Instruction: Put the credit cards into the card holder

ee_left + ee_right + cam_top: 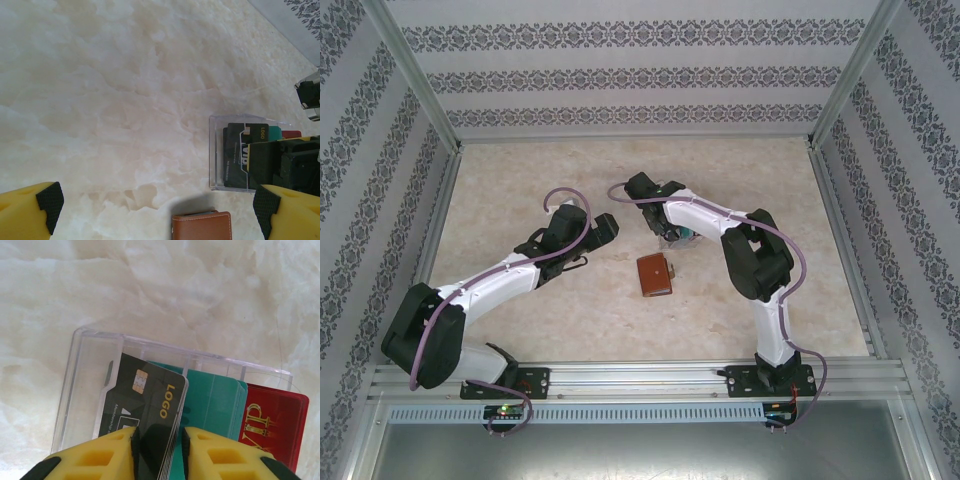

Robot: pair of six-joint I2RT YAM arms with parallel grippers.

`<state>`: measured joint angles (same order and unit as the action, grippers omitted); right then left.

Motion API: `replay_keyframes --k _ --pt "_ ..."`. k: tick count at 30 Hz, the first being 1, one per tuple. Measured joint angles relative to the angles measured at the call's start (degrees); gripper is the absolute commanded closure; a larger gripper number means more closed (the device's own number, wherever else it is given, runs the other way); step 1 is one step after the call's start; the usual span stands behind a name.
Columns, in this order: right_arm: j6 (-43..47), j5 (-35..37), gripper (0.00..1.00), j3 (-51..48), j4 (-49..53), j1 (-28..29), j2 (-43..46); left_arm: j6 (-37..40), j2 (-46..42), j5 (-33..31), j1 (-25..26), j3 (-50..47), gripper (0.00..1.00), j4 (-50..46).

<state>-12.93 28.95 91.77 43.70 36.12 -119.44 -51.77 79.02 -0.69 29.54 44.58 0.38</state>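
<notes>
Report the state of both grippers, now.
Left gripper: open, empty.
Right gripper: partly open, closing over the dark grey card.

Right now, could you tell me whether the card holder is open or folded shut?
Folded shut: the card holder lies flat, showing only its stitched brown outer cover, with no card slots exposed.

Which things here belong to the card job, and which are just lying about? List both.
Job: dark grey plastic credit card with gold LOGO print; teal plastic card; red plastic VIP card; reddish-brown leather card holder.
Lying about: clear plastic tray holding the cards; pale marble-patterned table.
</notes>
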Motion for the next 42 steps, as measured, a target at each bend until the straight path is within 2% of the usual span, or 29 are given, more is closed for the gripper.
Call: replay_keyframes --k 9,14,27,30,42 --pt "-0.2 0.2 0.75 -0.5 -0.4 0.0 0.7 -0.4 0.0 0.0 0.0 0.0 0.00 0.0" --pt "-0.2 -0.3 0.83 -0.8 -0.7 -0.7 1.1 -0.6 0.1 0.0 0.0 0.0 0.01 0.0" --pt "-0.2 -0.7 0.83 -1.2 -0.9 -0.8 1.4 -1.0 0.5 0.0 0.0 0.0 0.01 -0.6" --pt "-0.2 -0.7 0.88 -1.2 -0.9 -0.8 1.6 -1.0 0.8 0.1 0.0 0.0 0.01 -0.6" --pt "-0.2 -1.3 0.90 -2.1 -0.9 -0.8 4.6 -1.1 1.2 0.2 0.0 0.0 0.01 -0.6"
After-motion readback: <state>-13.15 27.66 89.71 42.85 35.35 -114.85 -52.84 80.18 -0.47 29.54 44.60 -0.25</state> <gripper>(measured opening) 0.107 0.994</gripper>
